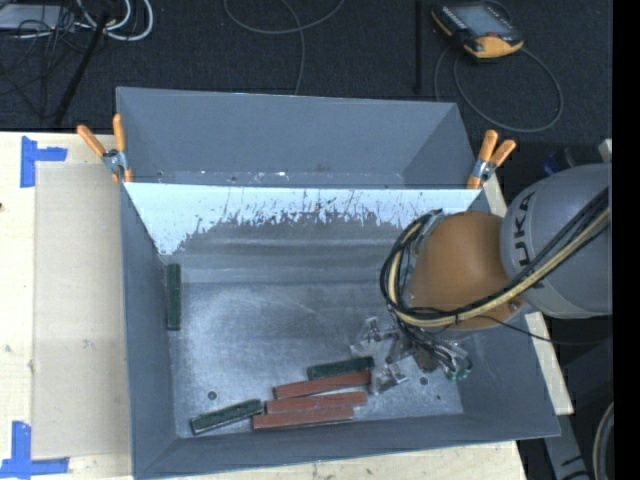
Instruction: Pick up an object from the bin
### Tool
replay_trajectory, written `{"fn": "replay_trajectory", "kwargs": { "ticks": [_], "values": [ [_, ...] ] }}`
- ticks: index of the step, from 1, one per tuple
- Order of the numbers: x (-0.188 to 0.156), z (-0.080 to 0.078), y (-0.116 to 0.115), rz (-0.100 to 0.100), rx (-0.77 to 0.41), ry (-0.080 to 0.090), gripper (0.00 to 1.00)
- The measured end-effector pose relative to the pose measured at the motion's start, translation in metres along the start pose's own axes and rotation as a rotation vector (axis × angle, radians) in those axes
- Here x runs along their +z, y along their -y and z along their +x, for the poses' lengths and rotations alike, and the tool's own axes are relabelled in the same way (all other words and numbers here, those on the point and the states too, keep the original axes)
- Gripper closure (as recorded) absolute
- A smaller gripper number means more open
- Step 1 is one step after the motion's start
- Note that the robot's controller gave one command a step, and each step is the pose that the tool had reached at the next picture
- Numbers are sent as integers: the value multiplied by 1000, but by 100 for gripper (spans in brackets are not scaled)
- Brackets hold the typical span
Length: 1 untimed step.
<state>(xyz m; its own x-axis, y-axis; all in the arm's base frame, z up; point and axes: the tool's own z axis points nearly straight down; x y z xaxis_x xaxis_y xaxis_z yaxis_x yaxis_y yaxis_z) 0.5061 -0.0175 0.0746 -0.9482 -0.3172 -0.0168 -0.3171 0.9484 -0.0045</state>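
Near the front right of the grey metal bin (pixel 290 298), your tool (pixel 398 363) hung just right of a dark green flat bar (pixel 338 371). The bar lay lengthwise left to right, its right end towards the tool. You could not tell whether the tool was open or closed.

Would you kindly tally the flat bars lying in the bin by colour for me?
Dark green flat bars: 3
Reddish-brown flat bars: 3
Total: 6
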Motion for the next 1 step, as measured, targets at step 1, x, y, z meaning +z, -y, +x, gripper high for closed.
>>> {"fn": "replay_trajectory", "kwargs": {
  "ticks": [1],
  "values": [
    [-126,-8,15,-5,5,-16,100]
  ]
}}
